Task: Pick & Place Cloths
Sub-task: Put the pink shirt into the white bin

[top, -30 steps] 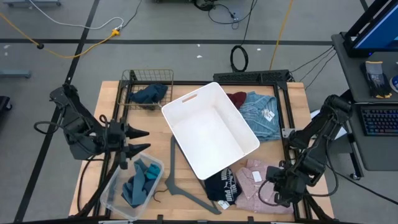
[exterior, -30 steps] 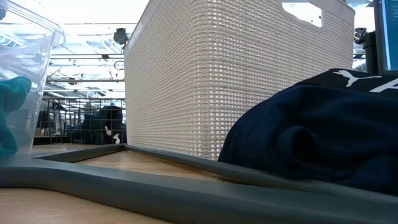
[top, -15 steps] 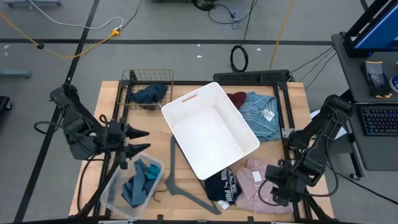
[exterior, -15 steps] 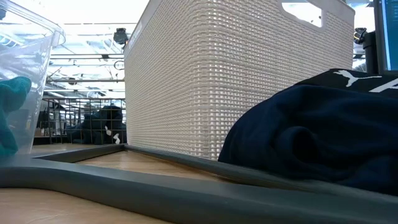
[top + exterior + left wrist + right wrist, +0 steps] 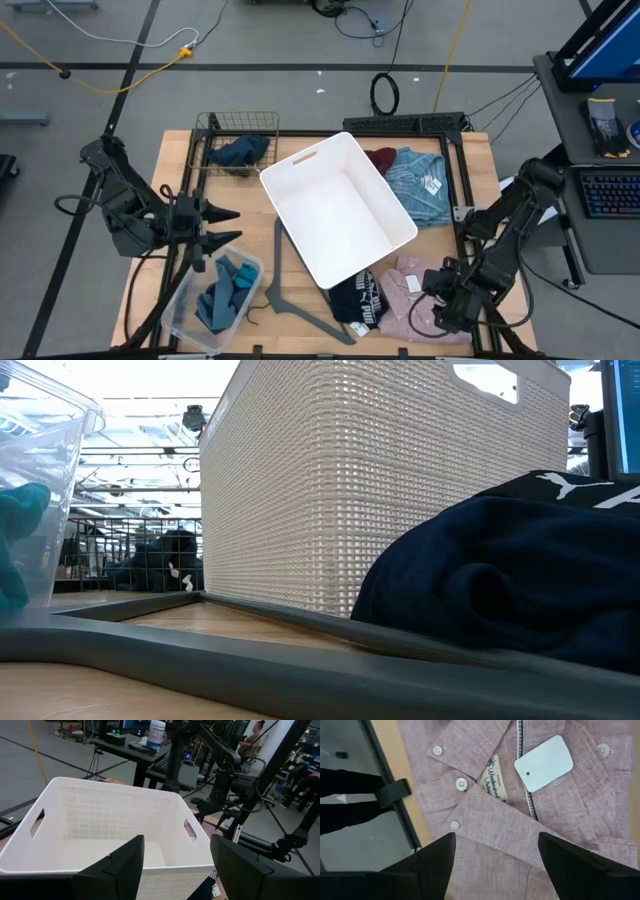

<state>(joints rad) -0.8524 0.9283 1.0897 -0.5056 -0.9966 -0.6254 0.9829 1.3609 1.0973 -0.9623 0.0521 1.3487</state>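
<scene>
You had a wooden table edged with a dark frame. A white basket sat at its middle, turned at an angle. At the far left corner stood a wire basket holding a navy cloth; at the near left, a clear bin with teal cloths. A grey hanger lay beside that bin. Right of the white basket lay a maroon cloth and a light-blue shirt; nearer you, a black cloth and a pink shirt.
</scene>
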